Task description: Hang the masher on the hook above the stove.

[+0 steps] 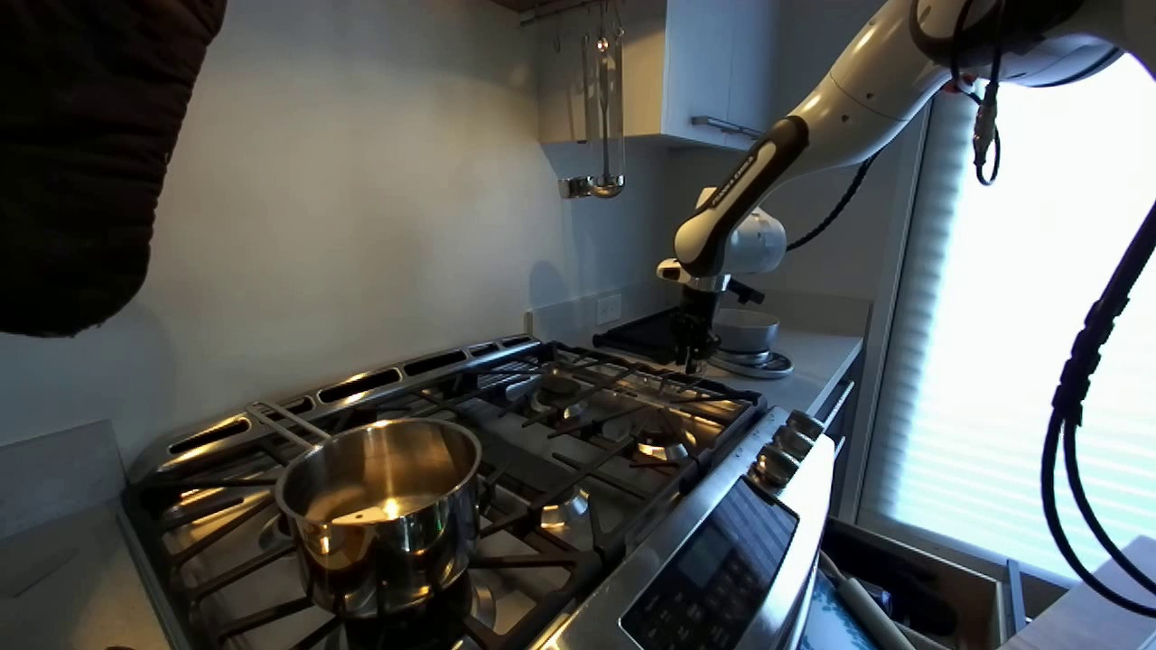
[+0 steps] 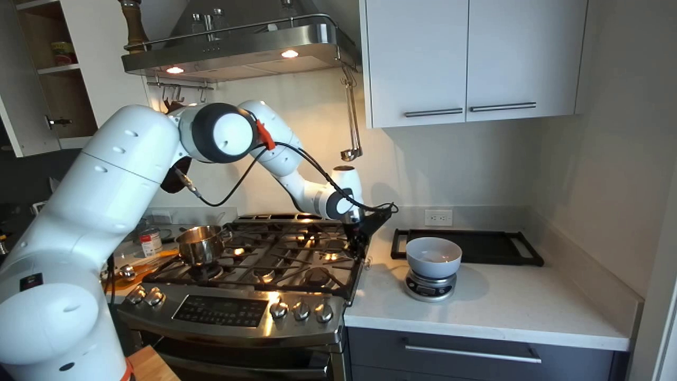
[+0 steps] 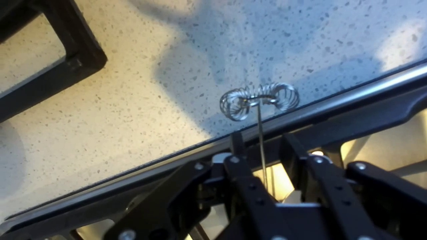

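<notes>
The masher (image 3: 258, 100) has a coiled-wire head and a thin metal rod. In the wrist view its head is over the counter beside the stove, and its rod runs back over the stove edge between my fingers. My gripper (image 3: 263, 143) is open around the rod, with gaps on both sides. The gripper points down over the stove's counter-side edge in both exterior views (image 1: 694, 359) (image 2: 358, 248). The coiled head shows small in an exterior view (image 2: 368, 262). The stove (image 2: 238, 327) has black grates. Hooks (image 2: 202, 95) hang from a rail under the hood; another hook (image 1: 557, 43) is near the ladles.
A steel pot (image 1: 388, 542) stands on a burner. Ladles (image 2: 351, 119) hang from the hood's corner above the arm's wrist. A white bowl (image 2: 433, 259) sits on a scale (image 2: 429, 288), with a black tray (image 2: 492, 247) behind. A dark oven mitt (image 1: 81, 162) hangs by the wall.
</notes>
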Tool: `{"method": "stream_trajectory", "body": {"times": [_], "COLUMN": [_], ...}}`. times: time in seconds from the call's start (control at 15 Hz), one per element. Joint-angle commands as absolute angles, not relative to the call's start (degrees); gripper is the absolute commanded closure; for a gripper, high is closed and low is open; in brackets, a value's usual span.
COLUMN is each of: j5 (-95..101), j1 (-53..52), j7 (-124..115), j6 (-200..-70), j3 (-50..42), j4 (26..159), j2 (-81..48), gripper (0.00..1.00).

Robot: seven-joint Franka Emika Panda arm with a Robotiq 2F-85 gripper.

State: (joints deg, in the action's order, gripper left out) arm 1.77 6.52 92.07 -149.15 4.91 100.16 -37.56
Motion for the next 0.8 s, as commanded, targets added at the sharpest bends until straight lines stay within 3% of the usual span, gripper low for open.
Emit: {"method": "stream_trajectory", "body": {"times": [0.0, 0.33, 0.47, 0.73], "j5": [3.5, 4.9, 5.6, 5.6], "j1": [7.6, 7.3, 7.2, 7.4], "j7": [93.5, 94.4, 94.4, 94.2], "j6": [-149.3, -149.1, -149.0, -148.8], "j3": [5.6, 5.1, 5.0, 5.2], "j4": [98.3, 97.5, 97.5, 97.9], "j2": [-39.4, -40.4, -40.6, -39.8], "gripper": [0.63, 0.65, 0.9, 1.0]}}
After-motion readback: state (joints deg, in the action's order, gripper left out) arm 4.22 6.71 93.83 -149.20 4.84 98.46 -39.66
